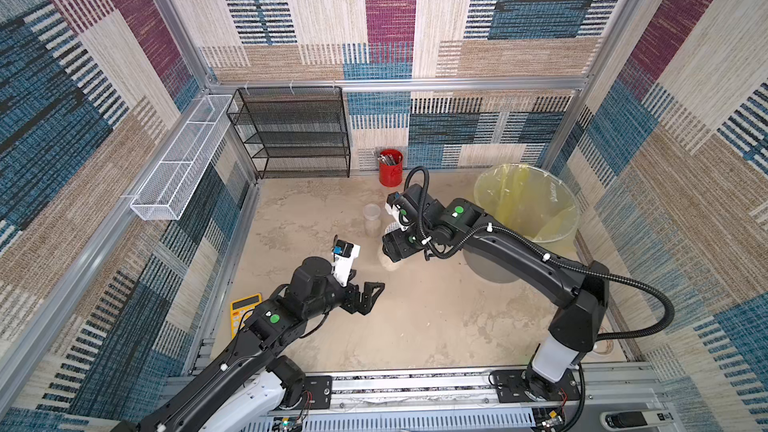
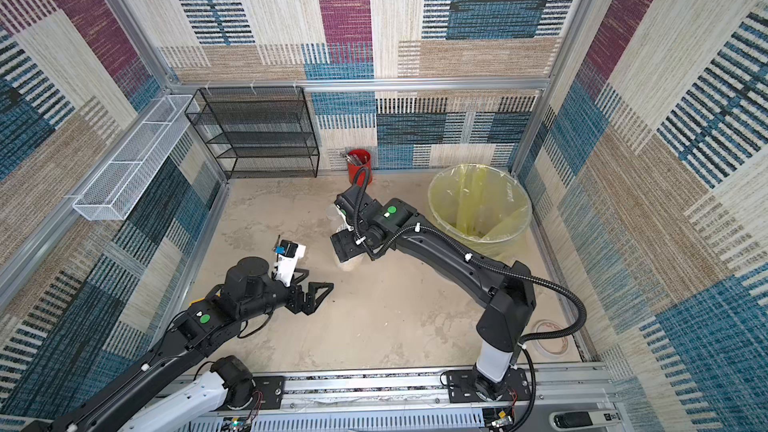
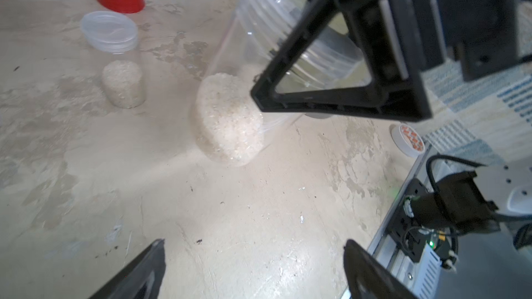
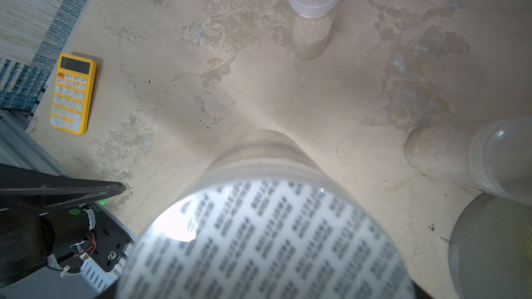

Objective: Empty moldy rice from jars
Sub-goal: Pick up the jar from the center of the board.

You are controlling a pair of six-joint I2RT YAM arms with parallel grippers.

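Note:
My right gripper point(image 1: 395, 248) is shut on the lidded top of the large clear jar point(image 3: 244, 87); one of its fingers point(image 3: 345, 107) lies against the jar wall. The jar leans, and its moldy rice point(image 3: 230, 119) is heaped at the base, low over the table. Its printed lid point(image 4: 264, 243) hides the jaws in the right wrist view. A small lidded jar point(image 1: 371, 218) point(image 3: 121, 61) of rice stands behind it. Another small jar point(image 4: 449, 156) stands near the bin. My left gripper point(image 1: 368, 292) point(image 3: 253, 254) hangs open over bare table, in front of the large jar.
The grey bin with a yellow liner point(image 1: 552, 222) stands at the back right. A red cup of pens point(image 1: 390, 168) and a black mesh rack point(image 1: 295, 135) line the back wall. A yellow calculator point(image 1: 243, 309) lies under my left arm; a tape roll point(image 2: 548, 340) lies front right.

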